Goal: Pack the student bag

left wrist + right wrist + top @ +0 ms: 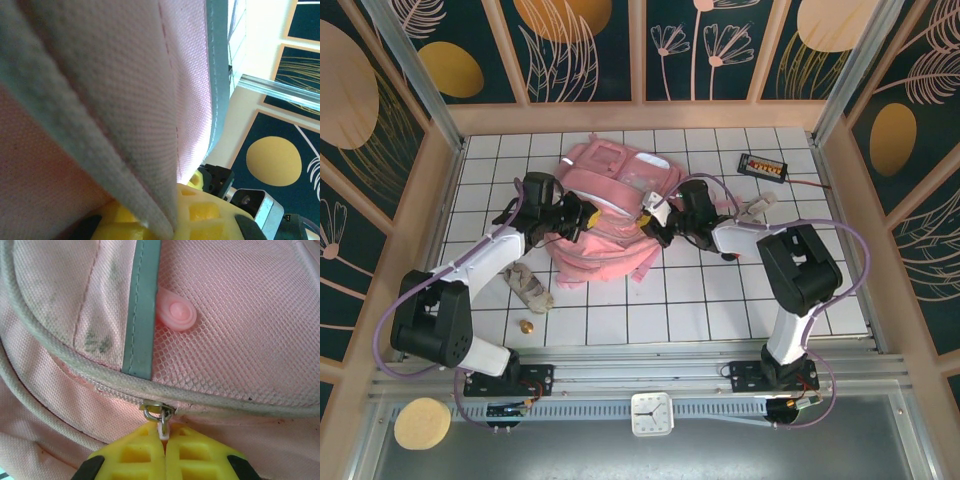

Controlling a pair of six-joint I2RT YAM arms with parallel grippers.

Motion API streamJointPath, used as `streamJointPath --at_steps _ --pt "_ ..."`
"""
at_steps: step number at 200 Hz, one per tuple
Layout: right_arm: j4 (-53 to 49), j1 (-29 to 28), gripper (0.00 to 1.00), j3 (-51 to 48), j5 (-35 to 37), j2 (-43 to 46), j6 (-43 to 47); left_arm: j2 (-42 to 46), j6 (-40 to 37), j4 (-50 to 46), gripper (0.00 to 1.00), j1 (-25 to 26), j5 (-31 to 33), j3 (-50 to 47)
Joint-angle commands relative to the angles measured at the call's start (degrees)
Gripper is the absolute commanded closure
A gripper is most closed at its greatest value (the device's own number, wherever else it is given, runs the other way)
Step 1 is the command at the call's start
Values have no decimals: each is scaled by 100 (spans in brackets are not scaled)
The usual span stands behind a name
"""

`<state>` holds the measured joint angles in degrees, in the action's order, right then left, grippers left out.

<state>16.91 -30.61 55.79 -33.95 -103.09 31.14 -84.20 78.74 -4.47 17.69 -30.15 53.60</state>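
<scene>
1. The student bag [610, 215] is lying flat and rumpled on the white tiled table [720, 300], its top towards the far wall and its pink straps trailing towards the arms.
2. The left gripper [586, 214] is reaching onto the bag's left side. Its yellow fingers [205, 217] are sitting closed on a fold of the pink fabric, and a pale piped edge of the bag is running down between them.
3. The right gripper [648, 214] is pressing against the bag's right side, facing the left one across the bag.
4. Its fingers are squeezing together with no gap and are pinching the small white zipper pull [161, 428], which is hanging from a metal ring [157, 410] on the bag's zip line.
5. Just above that ring a grey-green strip [141, 305] is running up the bag's mesh panel, and a round pink tab [175, 315] is sticking out beside the strip.
6. A crumpled grey item [528, 287] is lying just off the bag's near-left corner, and a small gold object [527, 326] is sitting a little nearer the arms than it.
7. A black device with orange marks [763, 165] is resting well to the right of the bag, towards the far wall.
</scene>
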Motion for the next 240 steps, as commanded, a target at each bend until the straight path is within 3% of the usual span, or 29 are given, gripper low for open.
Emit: streamJointPath --at_steps 1,44,79,117,129,142,151,167,192,215,240 --pt "-457 -171 100 -5 18 315 33 299 79 480 100 72 -171 47" --pt "-1181 -589 100 91 72 775 -248 91 479 1071 100 542 225 -51" --pt "-1391 -912 100 217 211 917 -1184 -271 793 1564 100 1087 596 23" --pt "-1828 -838 100 607 610 740 -2263 -461 819 1613 100 1298 584 122" --pt "-2053 -734 100 742 689 657 -2417 -371 720 1460 72 1298 505 98" --pt "-2284 -614 100 839 702 625 -2434 -167 443 1021 52 1274 543 120" --pt "-2436 -561 100 892 761 647 -2375 -8 211 678 43 1211 555 100" --pt "-2612 -487 100 953 764 713 -2248 335 -199 176 41 936 545 -15" --pt "-2870 -447 100 1055 735 751 -2103 699 -1253 -845 42 96 545 175" --pt "-2993 -456 100 1083 690 781 -2048 473 -2183 -1360 45 -706 262 708" --pt "-3112 -455 100 1117 702 781 -1972 -251 -2659 -1438 51 -949 -83 1312"
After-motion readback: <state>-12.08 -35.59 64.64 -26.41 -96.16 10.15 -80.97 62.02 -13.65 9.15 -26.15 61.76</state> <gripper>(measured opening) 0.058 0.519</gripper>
